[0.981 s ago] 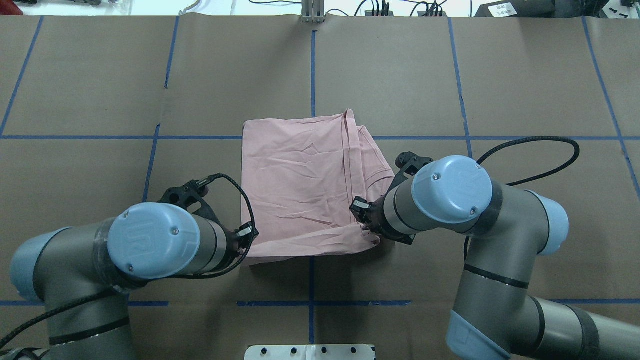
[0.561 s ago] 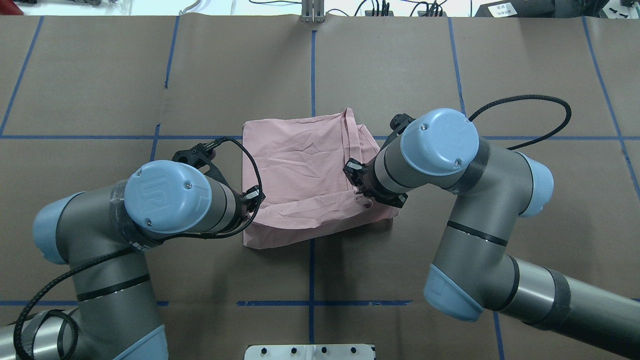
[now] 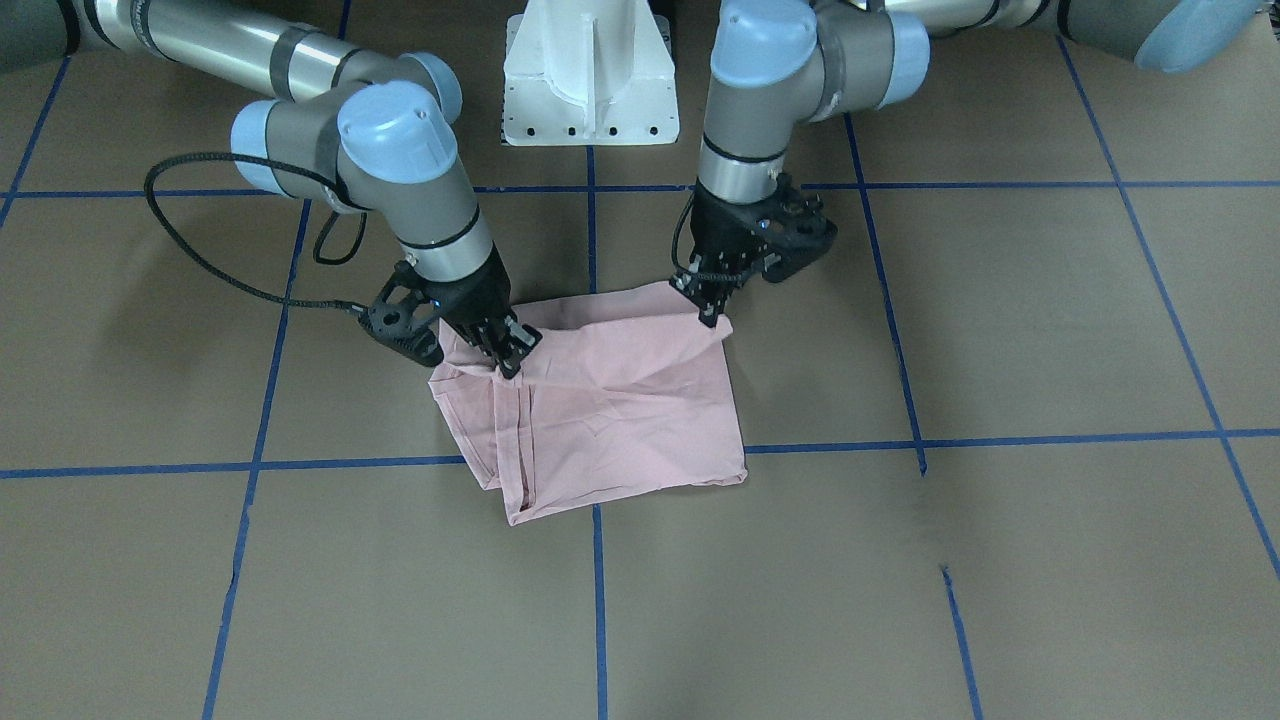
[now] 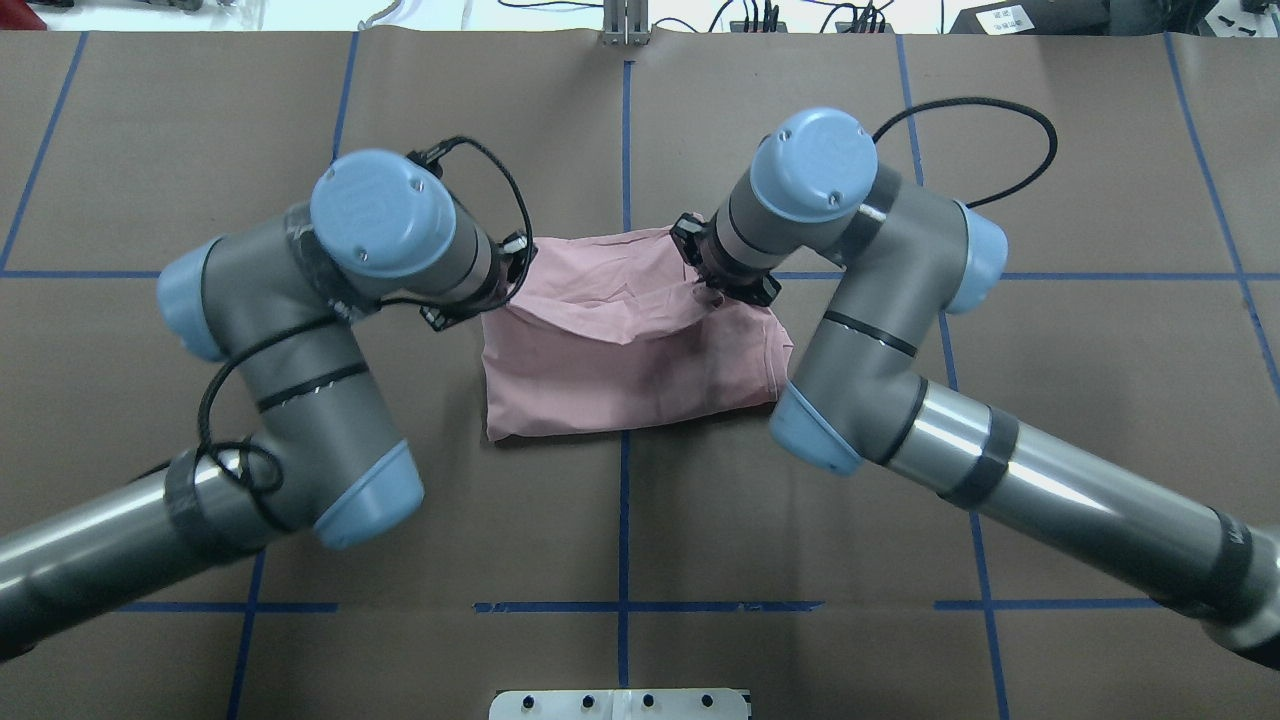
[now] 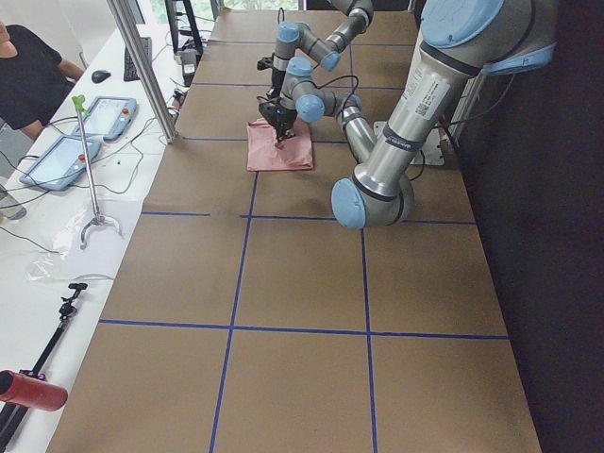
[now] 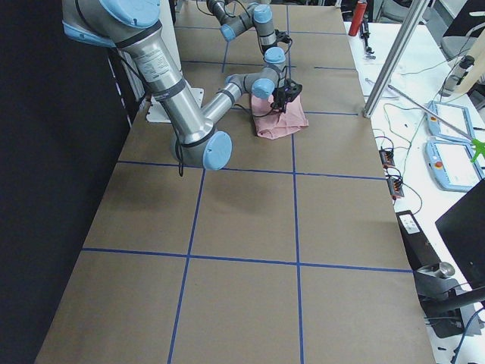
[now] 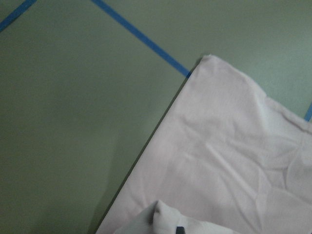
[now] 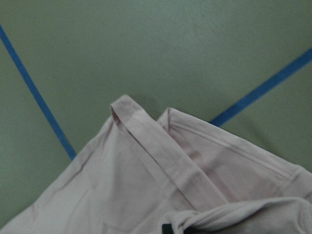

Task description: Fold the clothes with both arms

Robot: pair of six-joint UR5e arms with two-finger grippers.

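The pale pink T-shirt (image 4: 620,375) lies half folded at the table's middle, and it also shows in the front-facing view (image 3: 620,420). Its print is hidden. My left gripper (image 4: 515,262) is shut on the shirt's near-left edge, and shows as well in the front-facing view (image 3: 712,308). My right gripper (image 4: 700,272) is shut on the near-right edge, seen also from the front (image 3: 505,358). Both hold the fabric raised over the shirt, toward its far edge. The left wrist view shows the shirt's far corner (image 7: 229,146). The right wrist view shows layered hems (image 8: 156,161).
The white pedestal base (image 3: 590,70) stands at the robot's side of the table. Blue tape lines (image 4: 624,140) grid the brown tabletop. A side bench with tablets (image 5: 71,132), a metal post (image 5: 142,66) and a person (image 5: 28,80) lies beyond the far edge.
Both grippers have moved away from the robot, carrying the shirt's near edge up and over toward its far edge. The shirt now looks shorter front to back.
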